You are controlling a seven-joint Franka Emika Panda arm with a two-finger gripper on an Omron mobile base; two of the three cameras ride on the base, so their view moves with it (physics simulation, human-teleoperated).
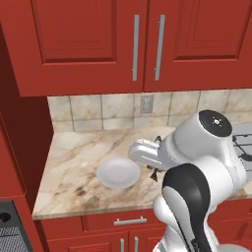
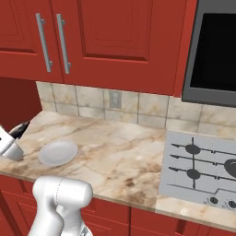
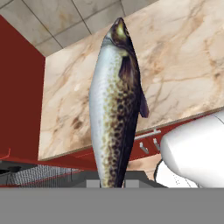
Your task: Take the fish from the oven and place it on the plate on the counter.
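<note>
Spanning the mid frame in both base views, the counter (image 1: 74,147) is beige marbled stone w/ brown veining, tiled backsplash (image 2: 92,99) behind carrying a wall outlet (image 2: 115,99), red upper cabinets (image 1: 88,39) w/ silver handles above, red drawers (image 1: 130,221) below. Grey stovetop (image 2: 198,166) sits at 3 o'clock in the right base view, a dark appliance panel (image 2: 214,50) above it at 1 o'clock. The plate (image 1: 118,173) lies bare on the counter, approx centre of the left base view, 9 o'clock in the right base view.

The fish (image 3: 114,105) runs lengthwise up the hand view from 6 o'clock, far end at 12, hanging over counter & drawer fronts. The gripper (image 3: 113,183) is clamped on its near end, fingers either side. In the left base view the hand is just beside the plate at its 3 o'clock.
</note>
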